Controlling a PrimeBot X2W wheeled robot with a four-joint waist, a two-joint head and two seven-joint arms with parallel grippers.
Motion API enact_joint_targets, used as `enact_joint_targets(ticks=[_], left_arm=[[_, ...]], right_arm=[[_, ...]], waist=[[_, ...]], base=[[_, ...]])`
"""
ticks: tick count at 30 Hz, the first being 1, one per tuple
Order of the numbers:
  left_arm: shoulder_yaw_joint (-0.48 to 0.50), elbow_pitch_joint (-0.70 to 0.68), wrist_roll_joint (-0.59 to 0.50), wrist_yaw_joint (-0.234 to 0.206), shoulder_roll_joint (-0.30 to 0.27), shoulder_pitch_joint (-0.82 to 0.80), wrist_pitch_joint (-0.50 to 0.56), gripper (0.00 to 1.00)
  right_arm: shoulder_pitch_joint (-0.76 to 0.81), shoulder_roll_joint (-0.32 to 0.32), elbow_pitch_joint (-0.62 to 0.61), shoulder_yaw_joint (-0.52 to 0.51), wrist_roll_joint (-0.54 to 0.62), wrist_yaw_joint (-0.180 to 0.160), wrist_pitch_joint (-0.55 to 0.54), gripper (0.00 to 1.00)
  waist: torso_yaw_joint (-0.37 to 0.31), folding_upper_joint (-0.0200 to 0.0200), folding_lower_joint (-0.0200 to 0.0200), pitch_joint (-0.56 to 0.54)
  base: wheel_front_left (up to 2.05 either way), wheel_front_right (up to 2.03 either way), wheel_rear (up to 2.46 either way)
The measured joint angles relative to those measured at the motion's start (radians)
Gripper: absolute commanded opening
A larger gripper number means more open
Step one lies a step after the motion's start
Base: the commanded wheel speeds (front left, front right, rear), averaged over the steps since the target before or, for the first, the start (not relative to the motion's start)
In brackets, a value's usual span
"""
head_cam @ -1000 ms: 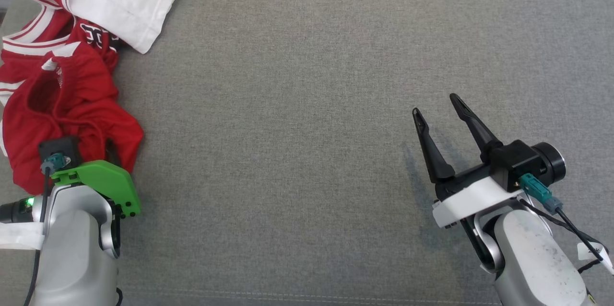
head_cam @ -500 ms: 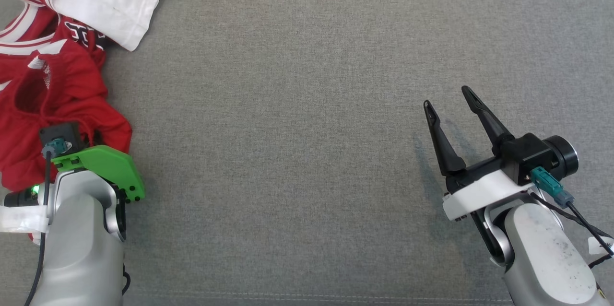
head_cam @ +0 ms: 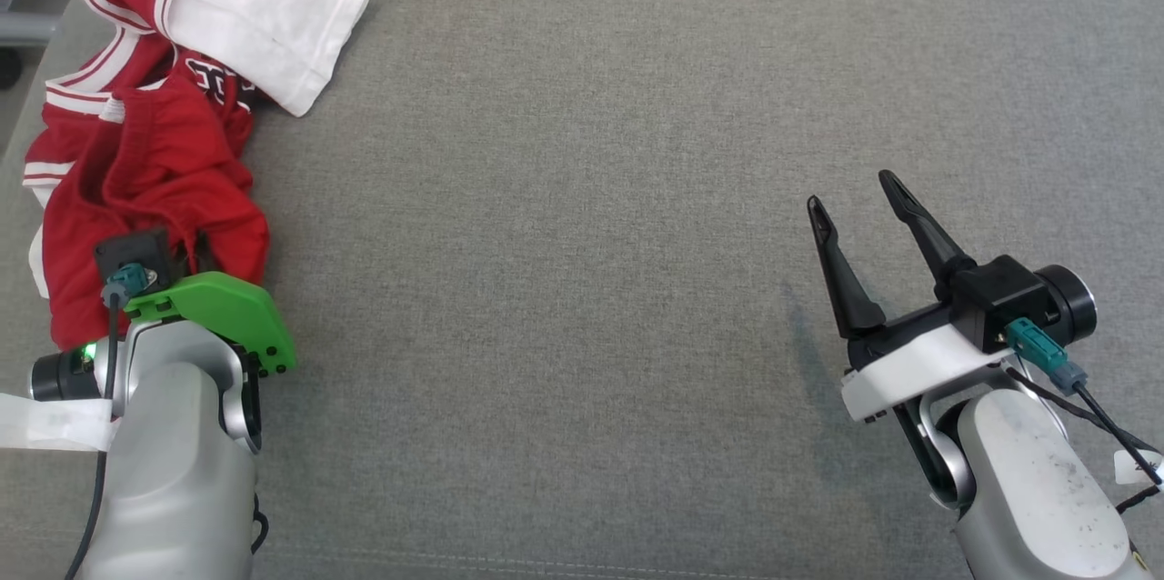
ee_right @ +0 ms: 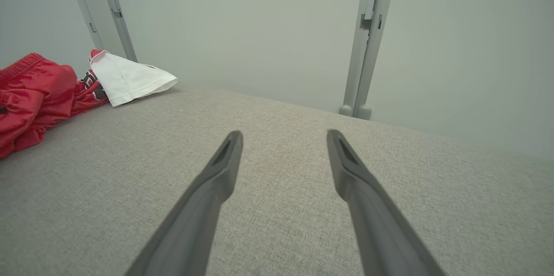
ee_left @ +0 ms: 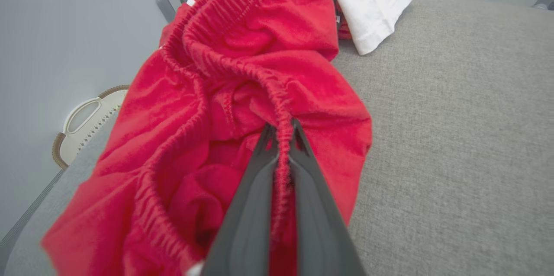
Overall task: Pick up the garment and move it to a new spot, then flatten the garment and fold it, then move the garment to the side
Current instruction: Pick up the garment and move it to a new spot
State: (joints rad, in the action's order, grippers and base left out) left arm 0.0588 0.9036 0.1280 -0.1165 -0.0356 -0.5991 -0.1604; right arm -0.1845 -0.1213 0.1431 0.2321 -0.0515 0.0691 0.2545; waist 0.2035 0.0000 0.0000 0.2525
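Observation:
The garment [head_cam: 150, 171] is a crumpled red piece with an elastic waistband, white trim and a white part, lying at the far left of the grey padded table [head_cam: 582, 198]. In the left wrist view my left gripper [ee_left: 281, 131] is shut on the garment's [ee_left: 242, 94] gathered red waistband, pinched between the two dark fingers. In the head view that gripper's fingers show just beyond its green mount at the heap's near edge. My right gripper [head_cam: 850, 189] stands open above bare table at the right, far from the cloth; its fingers [ee_right: 225, 163] hold nothing. The garment [ee_right: 39, 90] also lies at the left of the right wrist view.
A pale basket with a handle [ee_left: 82, 124] stands on the floor beyond the table's left edge. Grey metal posts [ee_right: 365, 42] rise behind the table's far edge. The table's far left corner is rounded, close to the garment.
My left gripper has shut on the red waistband. The head camera has shifted, so the whole picture has moved; the right gripper has kept its open pose.

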Motion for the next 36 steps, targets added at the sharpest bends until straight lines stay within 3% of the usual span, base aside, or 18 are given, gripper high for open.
enact_joint_targets(ticks=[9, 20, 31, 36], left_arm=[[-0.026, 0.0, 0.023, 0.003, 0.013, 0.0, -0.059, 0.0], [-0.094, -0.103, 0.037, 0.075, 0.016, -0.023, -0.08, 0.0], [-0.208, -0.244, 0.122, 0.151, 0.016, -0.056, -0.088, 0.0], [-0.314, -0.307, 0.187, 0.179, 0.015, -0.056, -0.088, 0.0]], right_arm=[[0.015, 0.014, 0.016, 0.0, -0.01, 0.0, 0.0, 1.0], [0.035, 0.031, 0.025, 0.009, -0.02, 0.0, 0.0, 1.0], [0.052, 0.051, 0.029, 0.022, -0.029, -0.008, 0.0, 1.0], [0.06, 0.052, 0.029, 0.023, -0.03, -0.01, 0.0, 1.0]], waist=[[0.015, 0.0, -0.0001, -0.075], [-0.001, 0.0, -0.0001, -0.145], [-0.082, 0.0, -0.0001, -0.186], [-0.148, 0.0001, -0.0001, -0.197]], base=[[0.0, 0.0, 0.0], [0.0, 0.0, 0.0], [0.0, 0.0, 0.0], [0.0, 0.0, 0.0]])
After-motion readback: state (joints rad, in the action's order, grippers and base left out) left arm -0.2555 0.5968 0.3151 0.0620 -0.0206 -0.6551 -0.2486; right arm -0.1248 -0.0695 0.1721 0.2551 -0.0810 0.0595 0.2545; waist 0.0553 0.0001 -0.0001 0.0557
